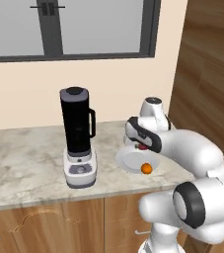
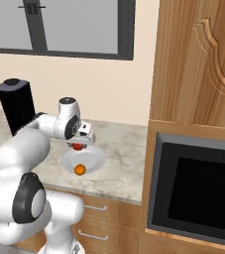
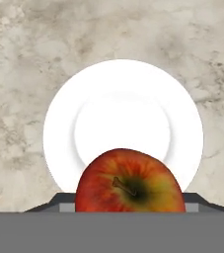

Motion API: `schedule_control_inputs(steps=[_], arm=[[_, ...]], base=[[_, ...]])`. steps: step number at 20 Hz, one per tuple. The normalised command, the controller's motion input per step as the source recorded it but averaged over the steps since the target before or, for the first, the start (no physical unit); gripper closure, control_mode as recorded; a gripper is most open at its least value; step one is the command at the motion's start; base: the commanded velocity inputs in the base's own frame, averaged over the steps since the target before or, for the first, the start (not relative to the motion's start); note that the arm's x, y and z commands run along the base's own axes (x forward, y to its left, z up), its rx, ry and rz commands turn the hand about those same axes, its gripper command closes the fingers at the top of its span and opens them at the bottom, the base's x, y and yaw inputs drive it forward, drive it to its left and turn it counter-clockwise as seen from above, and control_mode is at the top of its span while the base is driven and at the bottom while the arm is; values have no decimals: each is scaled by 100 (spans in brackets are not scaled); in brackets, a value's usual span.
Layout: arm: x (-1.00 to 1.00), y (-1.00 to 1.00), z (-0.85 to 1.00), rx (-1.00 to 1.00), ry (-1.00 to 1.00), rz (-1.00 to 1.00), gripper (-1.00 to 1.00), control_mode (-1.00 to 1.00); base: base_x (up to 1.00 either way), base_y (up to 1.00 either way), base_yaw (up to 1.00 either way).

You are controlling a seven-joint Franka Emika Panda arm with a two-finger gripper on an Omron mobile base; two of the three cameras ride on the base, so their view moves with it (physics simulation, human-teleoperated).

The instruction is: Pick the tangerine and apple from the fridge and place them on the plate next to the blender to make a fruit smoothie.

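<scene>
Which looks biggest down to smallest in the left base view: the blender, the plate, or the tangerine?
1. The blender, by far the tallest.
2. The plate, wide and flat, partly hidden behind the arm.
3. The tangerine, a small ball on the plate's near edge.
All stand at similar depth, so the order is safe.

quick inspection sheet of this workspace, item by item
surface: marble counter, wood cabinets below
job's things: tangerine on the plate; apple held above the plate; blender beside the plate
clutter: nothing seen
grippers: gripper shut on the apple, over the plate
cables: nothing seen
surroundings: window behind the counter; black oven in a tall wood unit
</scene>
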Motion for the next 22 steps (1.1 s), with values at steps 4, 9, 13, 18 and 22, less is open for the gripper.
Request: schedule_control_inputs(steps=[4,9,13,18,22], arm=[[74,17,-97,-4,-8,-5,100,-100],[56,6,-71,-4,-11,-1,-100,-100],[24,0,8,0,0,-1,-100,-100],[0,0,70,0,0,0,-100,-100],[-62,-1,96,0,-7,0,-100,-100]], base=[[0,0,0],[0,0,0],[0,0,0],[0,0,0],[0,0,0]])
